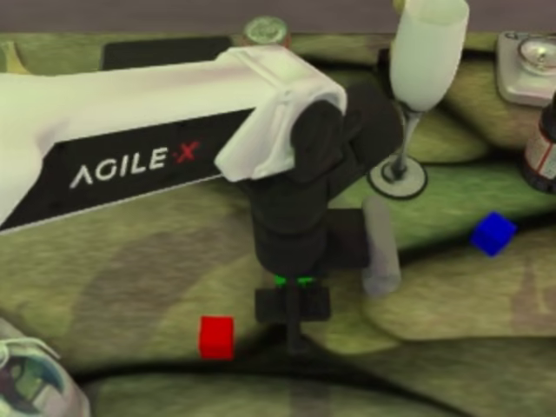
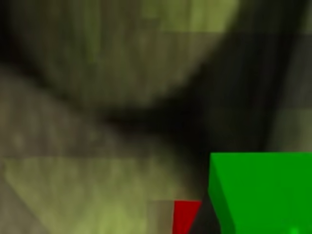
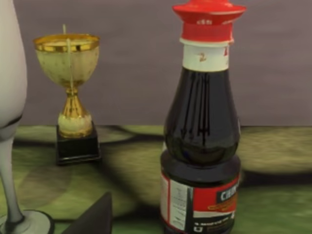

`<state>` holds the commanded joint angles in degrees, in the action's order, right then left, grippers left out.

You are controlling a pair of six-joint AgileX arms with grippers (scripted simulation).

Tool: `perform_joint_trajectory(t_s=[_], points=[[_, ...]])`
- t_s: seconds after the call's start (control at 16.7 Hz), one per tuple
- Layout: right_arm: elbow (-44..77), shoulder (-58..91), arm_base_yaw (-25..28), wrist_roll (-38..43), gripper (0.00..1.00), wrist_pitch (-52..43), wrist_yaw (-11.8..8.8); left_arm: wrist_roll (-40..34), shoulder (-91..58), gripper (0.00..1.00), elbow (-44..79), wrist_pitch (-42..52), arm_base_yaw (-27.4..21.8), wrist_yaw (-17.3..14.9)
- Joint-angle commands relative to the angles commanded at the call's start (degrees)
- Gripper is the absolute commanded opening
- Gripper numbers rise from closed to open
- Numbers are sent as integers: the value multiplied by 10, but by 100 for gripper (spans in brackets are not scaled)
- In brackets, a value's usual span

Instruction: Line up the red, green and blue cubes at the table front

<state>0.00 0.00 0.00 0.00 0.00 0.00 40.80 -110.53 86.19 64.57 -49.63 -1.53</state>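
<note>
My left arm reaches from the left across the table (image 1: pixel 156 278). Its gripper (image 1: pixel 293 304) points down near the front edge, shut on the green cube (image 1: pixel 280 281), which shows only as slivers under the wrist. In the left wrist view the green cube (image 2: pixel 263 195) fills the corner close to the camera. The red cube (image 1: pixel 215 336) rests on the table just left of this gripper, a small gap apart, and the left wrist view also shows the red cube (image 2: pixel 185 217). The blue cube (image 1: pixel 493 233) lies alone at the right. My right arm is outside the top view.
A tall wine glass (image 1: pixel 417 87) stands right behind the left wrist. A soy sauce bottle (image 1: pixel 543 156) (image 3: pixel 201 146) is at the right edge, with a kitchen scale (image 1: pixel 530 61) behind it. A gold trophy (image 3: pixel 68 92), a can (image 1: pixel 265 30) and a dark tray (image 1: pixel 165 52) sit at the back.
</note>
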Motion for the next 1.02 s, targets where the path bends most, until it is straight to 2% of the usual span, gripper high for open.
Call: perform_joint_trajectory(t_s=[0.36,0.72,1.02], points=[[0,0,0,0,100,0,0,1,-5,0,-5,-9,2,0],[0,0,0,0,100,0,0,-1,-45,0,-80,-128,-2,-1],[0,0,0,0,100,0,0,-2,-52,0,-92,-144,-2,0]])
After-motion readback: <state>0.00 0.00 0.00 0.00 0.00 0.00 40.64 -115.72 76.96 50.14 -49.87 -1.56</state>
